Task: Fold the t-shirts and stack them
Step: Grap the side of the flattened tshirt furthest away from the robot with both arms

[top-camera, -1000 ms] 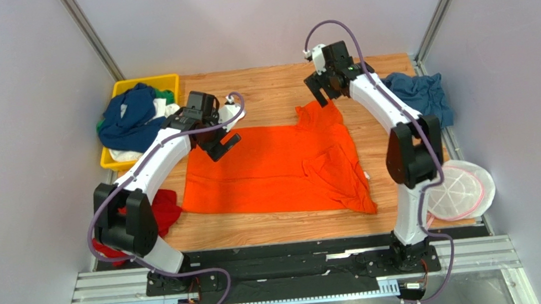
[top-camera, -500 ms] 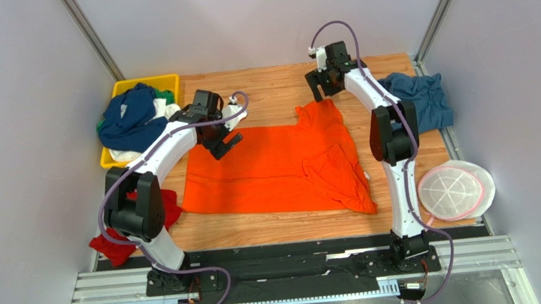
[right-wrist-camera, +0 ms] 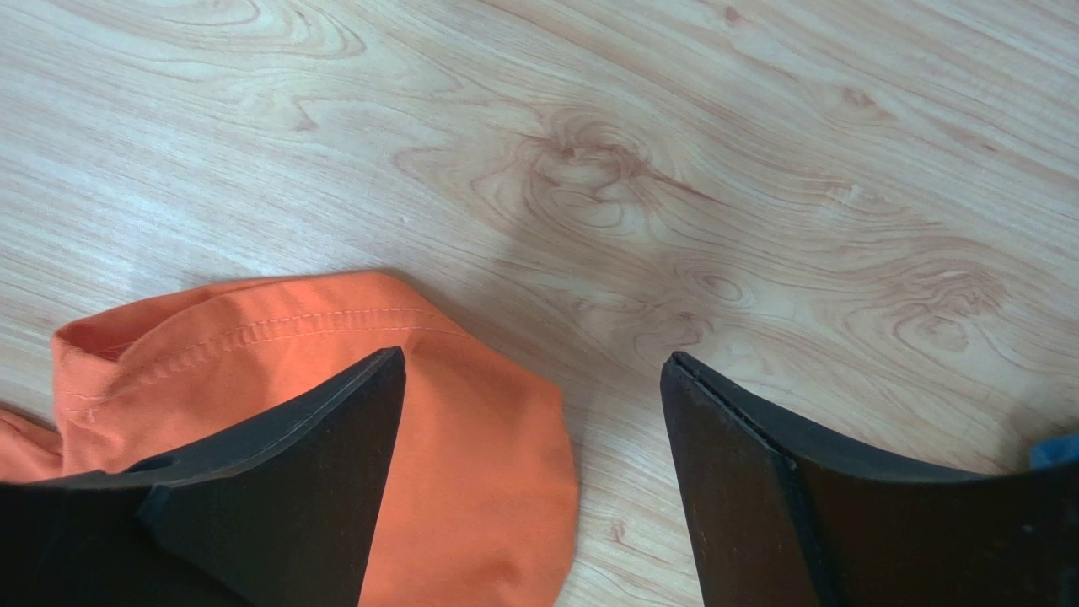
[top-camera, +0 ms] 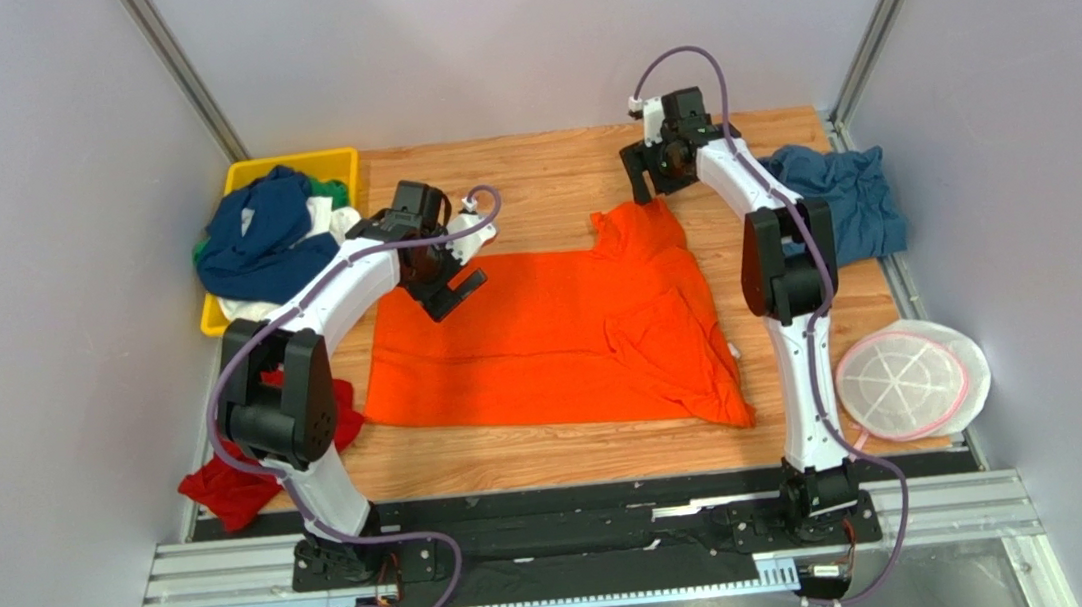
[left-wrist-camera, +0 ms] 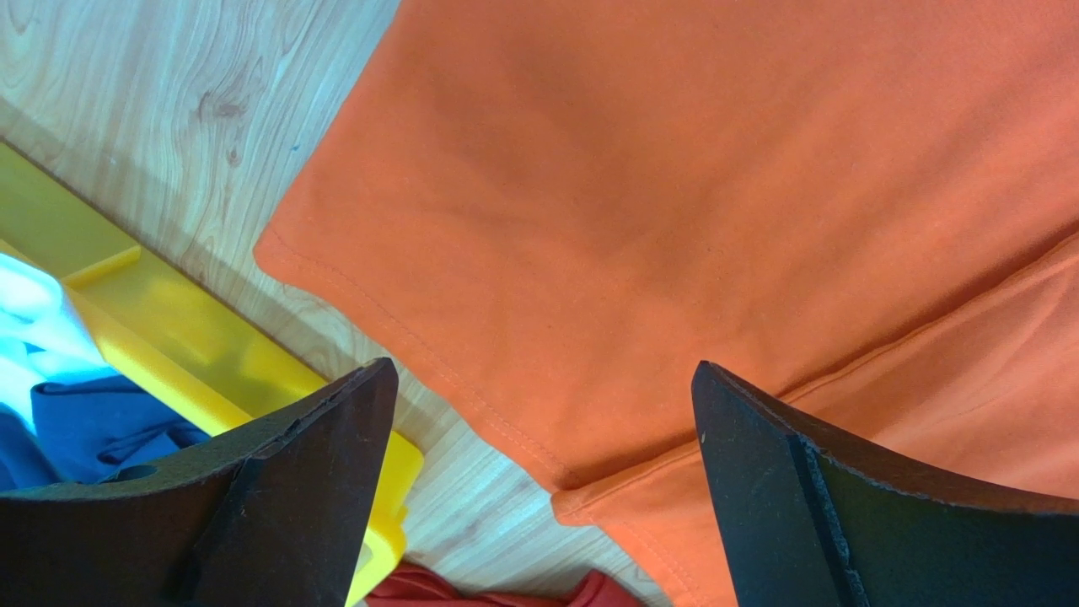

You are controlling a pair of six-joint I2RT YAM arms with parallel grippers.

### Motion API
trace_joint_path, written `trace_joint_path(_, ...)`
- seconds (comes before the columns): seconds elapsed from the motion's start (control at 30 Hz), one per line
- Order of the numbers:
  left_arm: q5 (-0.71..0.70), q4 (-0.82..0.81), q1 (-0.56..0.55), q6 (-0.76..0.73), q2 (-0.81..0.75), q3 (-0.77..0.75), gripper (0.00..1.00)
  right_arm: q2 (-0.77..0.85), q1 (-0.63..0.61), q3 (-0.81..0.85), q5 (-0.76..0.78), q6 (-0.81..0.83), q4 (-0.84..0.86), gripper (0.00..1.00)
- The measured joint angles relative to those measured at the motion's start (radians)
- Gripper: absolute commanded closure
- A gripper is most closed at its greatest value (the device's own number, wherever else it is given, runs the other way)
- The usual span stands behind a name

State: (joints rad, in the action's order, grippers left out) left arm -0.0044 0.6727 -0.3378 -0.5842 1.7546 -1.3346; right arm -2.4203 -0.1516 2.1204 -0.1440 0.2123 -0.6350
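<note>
Overhead view of a wooden tabletop with two white robot arms reaching away from its near edge. A bright orange t-shirt lies spread across the middle of the tabletop, mostly flat, with some folds towards its right side and one sleeve pointing at the far edge.

The left gripper hangs over the shirt's far-left corner. Its two dark fingers are spread wide with nothing between them, and its wrist camera shows the stitched orange hem on the wood below.

The right gripper hangs over the tip of that far sleeve, its jaws apart and holding nothing. In its wrist camera the rounded sleeve end lies under one finger and bare wood under the other.

At the far-left corner a yellow tray holds a heap of clothes, with a navy t-shirt on top and white and green cloth showing beneath it. A steel-blue t-shirt lies crumpled at the right edge. A red t-shirt hangs over the left edge near the left arm's base. A round white-and-pink disc lies at the near-right corner
</note>
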Motion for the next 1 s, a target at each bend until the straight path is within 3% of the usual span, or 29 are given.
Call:
trace_joint_path(0.5,-0.021,0.0,0.0,-0.001,0.011,0.0,0.05,0.0,0.009,-0.051,-0.029,-0.007,0.034,0.3)
trace_joint_path(0.63,-0.023,-0.001,0.0,-0.001,0.011,0.0,0.05,0.0,0.009,-0.055,-0.035,-0.007,0.035,0.36)
trace_joint_path(0.73,-0.024,-0.002,0.0,-0.003,0.011,0.0,0.06,-0.002,0.009,-0.055,-0.042,-0.007,0.035,0.45)
trace_joint_path(0.77,-0.024,-0.003,0.0,-0.004,0.011,0.0,0.06,-0.003,0.009,-0.055,-0.043,-0.007,0.035,0.59)
trace_joint_path(0.83,-0.028,-0.004,0.0,-0.005,0.013,0.0,0.06,-0.009,0.009,-0.054,-0.048,-0.002,0.035,0.76)
trace_joint_path(0.93,-0.033,-0.006,0.0,-0.007,0.015,0.003,0.06,-0.015,0.009,-0.054,-0.057,-0.008,0.04,0.85)
trace_joint_path(1.0,-0.035,-0.009,0.0,-0.008,0.015,0.007,0.06,-0.015,0.009,-0.054,-0.059,-0.01,0.042,0.98)
